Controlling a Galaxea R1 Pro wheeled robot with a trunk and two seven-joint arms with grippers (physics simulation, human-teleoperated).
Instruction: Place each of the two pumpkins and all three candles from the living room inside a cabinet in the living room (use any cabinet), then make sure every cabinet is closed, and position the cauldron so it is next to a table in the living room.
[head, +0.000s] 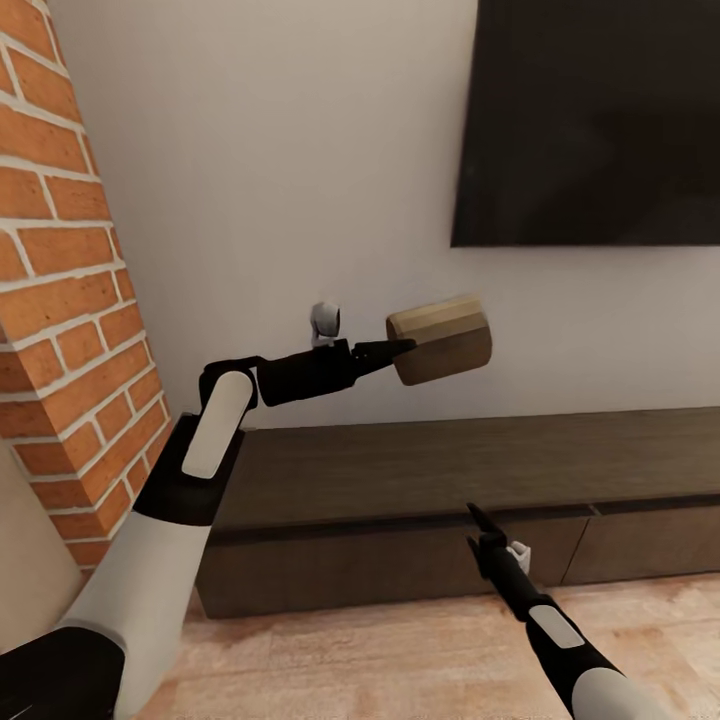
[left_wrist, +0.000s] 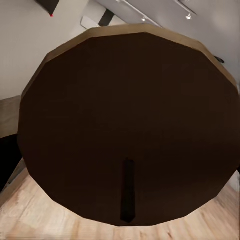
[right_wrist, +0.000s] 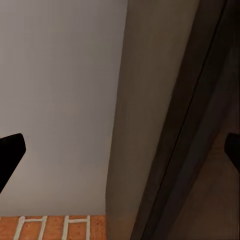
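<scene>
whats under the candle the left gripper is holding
The candle hangs in the left gripper above the cabinet top. The cabinet's inside is hidden behind its doors.

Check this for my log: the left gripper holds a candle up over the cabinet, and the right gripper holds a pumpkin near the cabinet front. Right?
Not quite. The left gripper does hold the candle above the cabinet, but the right gripper holds nothing: the right wrist view shows its fingers apart with only wall and cabinet between them.

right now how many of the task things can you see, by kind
candles: 1, lying sideways in the left tool, the candle raised above the cabinet top
cabinets: 1, the cabinet along the wall, door panels shut
pumpkins: 0
cauldrons: 0
total: 2
</scene>
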